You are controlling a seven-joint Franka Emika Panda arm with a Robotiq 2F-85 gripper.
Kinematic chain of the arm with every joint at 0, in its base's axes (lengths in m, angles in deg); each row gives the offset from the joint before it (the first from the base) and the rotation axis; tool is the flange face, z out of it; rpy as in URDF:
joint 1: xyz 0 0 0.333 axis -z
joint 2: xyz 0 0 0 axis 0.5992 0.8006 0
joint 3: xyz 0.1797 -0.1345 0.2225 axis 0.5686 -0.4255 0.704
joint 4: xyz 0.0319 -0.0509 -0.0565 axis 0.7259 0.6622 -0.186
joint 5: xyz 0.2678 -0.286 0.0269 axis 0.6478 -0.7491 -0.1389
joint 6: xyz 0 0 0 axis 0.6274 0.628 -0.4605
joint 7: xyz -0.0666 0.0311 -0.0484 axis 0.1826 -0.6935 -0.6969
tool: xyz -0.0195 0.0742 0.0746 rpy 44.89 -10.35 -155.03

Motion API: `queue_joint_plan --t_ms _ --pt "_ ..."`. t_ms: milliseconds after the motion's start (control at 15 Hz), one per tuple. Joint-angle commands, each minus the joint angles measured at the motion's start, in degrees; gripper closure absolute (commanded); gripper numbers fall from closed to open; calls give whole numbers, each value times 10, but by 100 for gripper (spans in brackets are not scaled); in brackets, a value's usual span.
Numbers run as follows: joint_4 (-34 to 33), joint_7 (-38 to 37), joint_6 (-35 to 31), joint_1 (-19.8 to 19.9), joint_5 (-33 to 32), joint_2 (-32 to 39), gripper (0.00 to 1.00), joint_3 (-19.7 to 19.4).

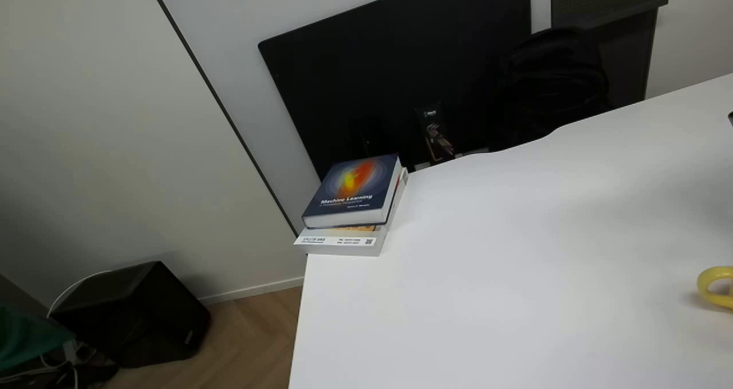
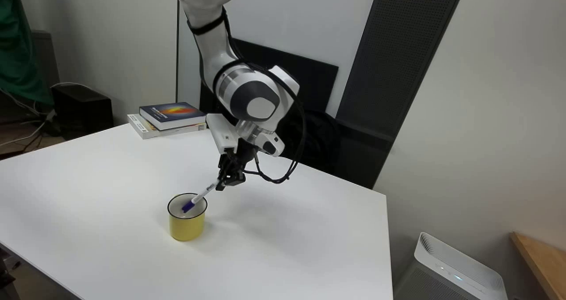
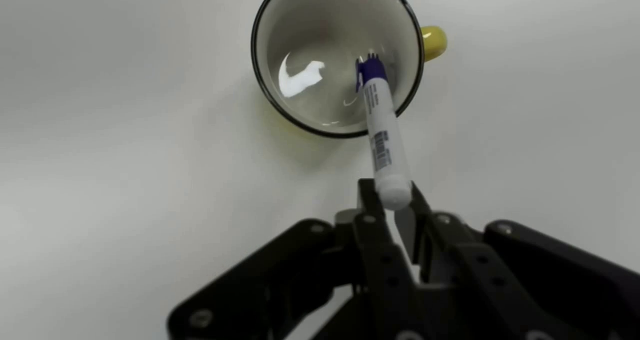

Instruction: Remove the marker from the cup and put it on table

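Note:
The yellow cup (image 2: 186, 229) with a dark rim stands upright on the white table (image 2: 287, 251). In the wrist view the cup (image 3: 320, 9) is at the top; only its handle (image 1: 716, 273) shows at the right edge of an exterior view. The white marker (image 2: 204, 194) with a purple cap is tilted, cap end down in or over the cup's mouth; I cannot tell if it touches the cup. It also shows in the wrist view (image 3: 382, 119). My gripper (image 3: 393, 192) is shut on the marker's white end, beside and above the cup; it also shows in an exterior view (image 2: 222, 184).
Two stacked books (image 2: 172, 116) lie at the table's far corner, also seen in an exterior view (image 1: 352, 194). A black panel (image 1: 401, 74) and a dark bag (image 1: 552, 85) stand behind the table. A white appliance (image 2: 455, 269) stands on the floor beyond the table's edge.

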Motion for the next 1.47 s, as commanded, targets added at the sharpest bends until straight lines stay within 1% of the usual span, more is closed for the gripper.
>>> queue_joint_plan --t_ms 0,533,800,1067,1267,1400 --pt "-14 -37 11 -17 -37 -21 96 -19" --pt "-43 -73 2 -28 -101 -58 96 -49" --pt "-49 -95 -4 -29 -134 -62 96 -67" --pt "-55 -121 -6 -23 -157 -40 96 -88" --pt "-77 -150 0 -15 -151 -13 96 -103" --pt "-85 -167 -9 -9 -143 5 96 -112"
